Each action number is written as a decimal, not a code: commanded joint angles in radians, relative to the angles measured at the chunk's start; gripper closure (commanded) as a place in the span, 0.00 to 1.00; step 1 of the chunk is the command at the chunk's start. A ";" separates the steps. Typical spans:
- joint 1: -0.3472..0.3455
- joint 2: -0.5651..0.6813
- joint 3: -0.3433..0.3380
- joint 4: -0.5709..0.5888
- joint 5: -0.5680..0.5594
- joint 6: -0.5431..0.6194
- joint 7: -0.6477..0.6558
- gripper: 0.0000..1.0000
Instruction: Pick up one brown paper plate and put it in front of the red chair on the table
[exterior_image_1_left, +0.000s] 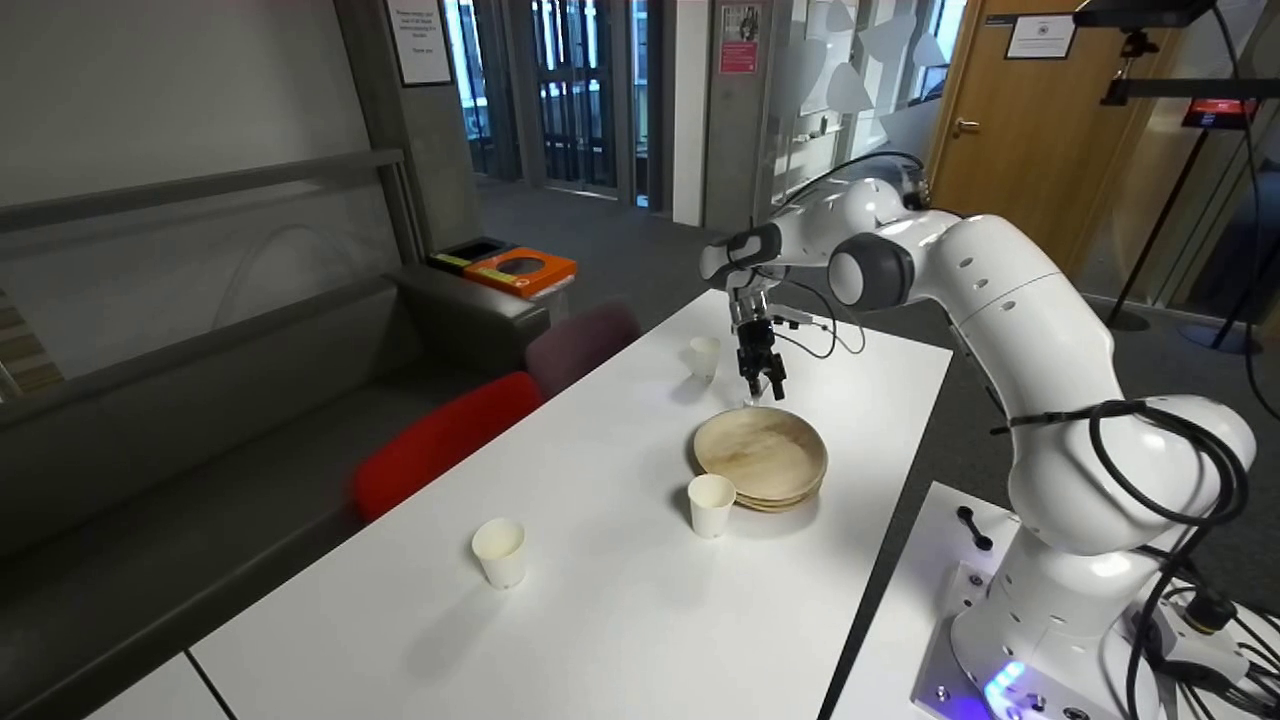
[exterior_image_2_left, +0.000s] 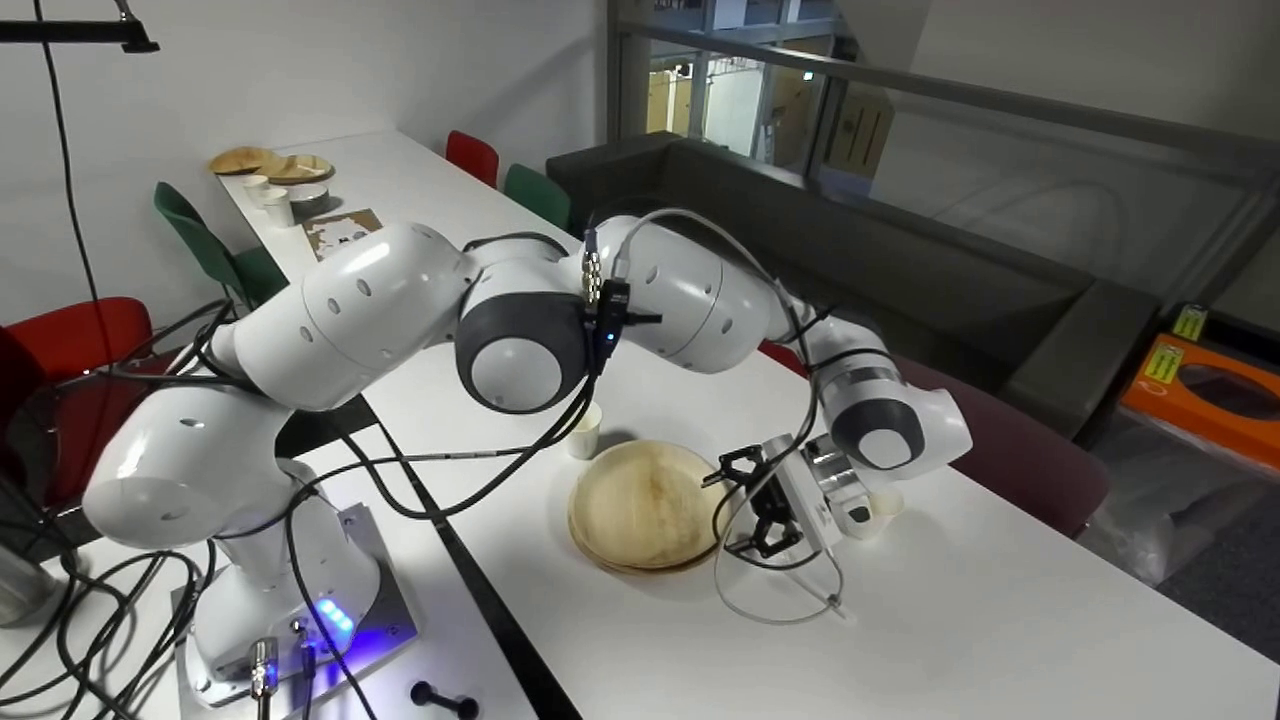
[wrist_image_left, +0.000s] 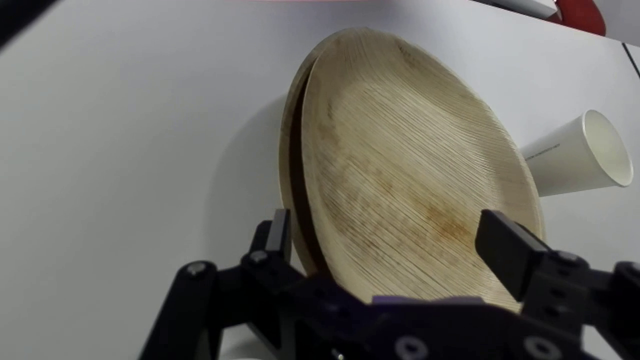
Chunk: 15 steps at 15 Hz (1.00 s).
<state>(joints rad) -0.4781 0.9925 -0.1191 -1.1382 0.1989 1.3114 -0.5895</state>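
Observation:
The brown paper plate (exterior_image_1_left: 762, 450) is the top one of a small tan stack on the white table (exterior_image_1_left: 600, 620). It shows in both exterior views (exterior_image_2_left: 645, 505). In the wrist view the top plate (wrist_image_left: 400, 150) has a dark gap between its rim and the plate below (wrist_image_left: 286, 150) on the left side. My gripper (wrist_image_left: 385, 220) is open and empty at the stack's edge, in an exterior view (exterior_image_1_left: 767, 393) on the side away from the nearer cup. One finger stands just outside the rim, the other in front of the plate; contact is unclear. The red chair (exterior_image_1_left: 445, 440) stands at the table's long edge, partly hidden by the table.
A white cup (exterior_image_1_left: 711, 505) stands right beside the stack. Another cup (exterior_image_1_left: 500, 552) stands nearer the red chair, and a third (exterior_image_1_left: 704, 357) behind the gripper. A maroon chair (exterior_image_1_left: 582, 348) is beside the red one. A loose cable (exterior_image_2_left: 780, 620) hangs by the gripper.

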 joint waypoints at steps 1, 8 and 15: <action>-0.022 0.042 0.027 0.083 -0.032 -0.063 -0.008 0.00; -0.015 0.073 0.036 0.102 -0.065 -0.074 -0.012 0.00; 0.000 0.036 0.025 0.051 -0.073 -0.066 -0.071 0.00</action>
<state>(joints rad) -0.4770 1.0558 -0.0958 -1.0802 0.1493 1.2857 -0.6134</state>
